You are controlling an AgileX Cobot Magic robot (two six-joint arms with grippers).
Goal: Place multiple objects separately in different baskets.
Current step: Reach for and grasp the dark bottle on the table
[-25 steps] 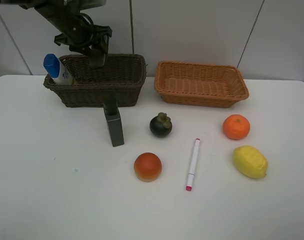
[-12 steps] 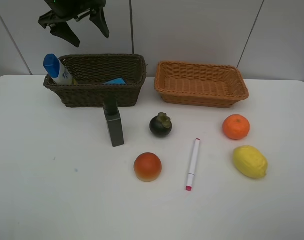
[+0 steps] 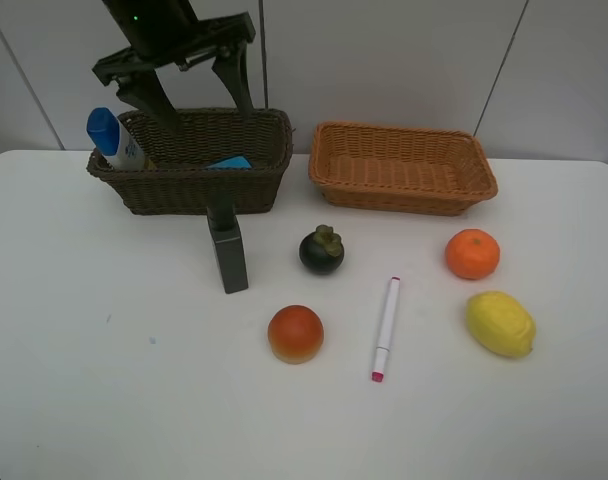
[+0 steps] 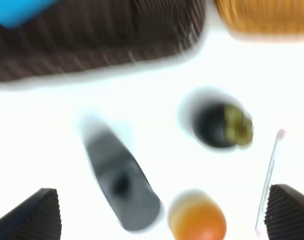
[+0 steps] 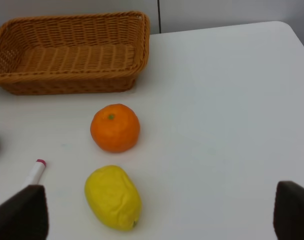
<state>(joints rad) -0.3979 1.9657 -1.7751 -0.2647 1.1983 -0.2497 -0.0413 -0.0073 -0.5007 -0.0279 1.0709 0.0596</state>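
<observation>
Left hand (image 3: pixel 196 95) hung spread and empty above the dark brown basket (image 3: pixel 189 190); right hand (image 5: pixel 162 215) spread too; open surface (image 3: pixel 104 380) lay before the basket.

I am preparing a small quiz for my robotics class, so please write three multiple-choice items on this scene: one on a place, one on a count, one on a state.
1. Where is the white bottle with blue cap?
A) in the dark brown basket
B) in the orange-tan basket
C) on the table

2. How many fruits lie on the table?
A) two
B) four
C) six

3. How is the left gripper?
A) shut on the marker
B) open and empty
C) shut on the bottle

Key:
1 A: its blue cap sticks out over that basket's corner.
2 B: mangosteen, red-orange fruit, orange and lemon.
3 B: its jaws stand wide apart above the dark basket, with nothing between them.
</observation>
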